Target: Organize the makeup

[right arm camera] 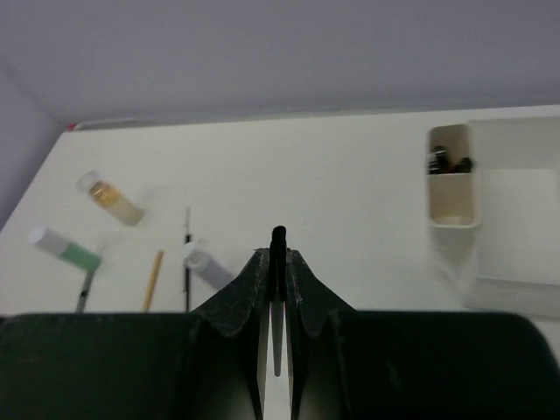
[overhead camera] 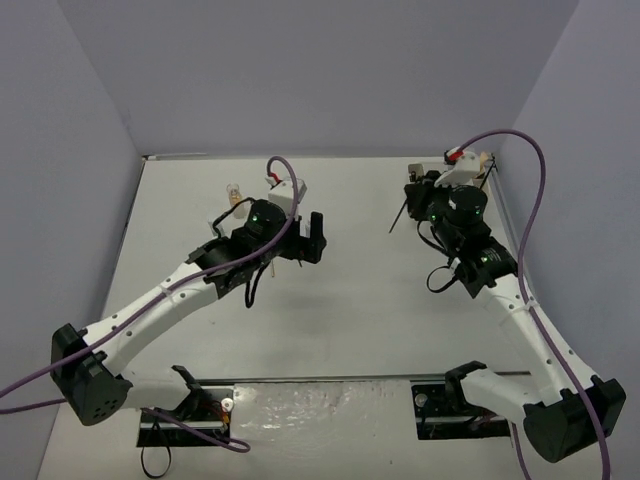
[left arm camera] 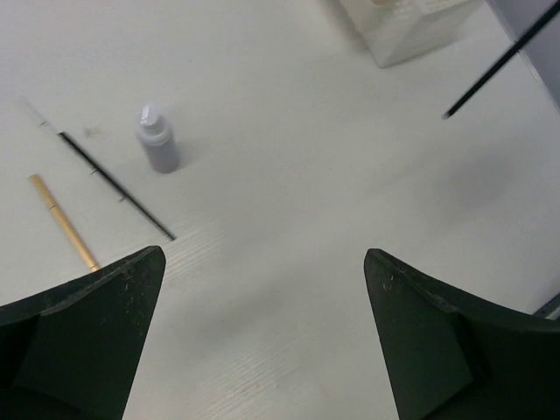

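White table (overhead camera: 350,300), lilac walls. Unsorted makeup lies loose on the left: green bottle (right arm camera: 66,248), amber bottle (right arm camera: 112,198), stick (right arm camera: 154,280), loose pencil (right arm camera: 186,262) and grey bottle (left arm camera: 159,140), all well apart from the box (right arm camera: 455,188). The box sits far right by the wall, and one slot has small dark items (right arm camera: 448,162) in it, so I judge sorting has started. My left hand (left arm camera: 264,255) hangs over bare table, fingers wide apart, holding nothing, likely free for the next pick. My right hand (right arm camera: 278,258) is clamped together on the held pencil (right arm camera: 278,234), which pokes out past the tips. I'd guess it's gripped that way to drop it into the box.
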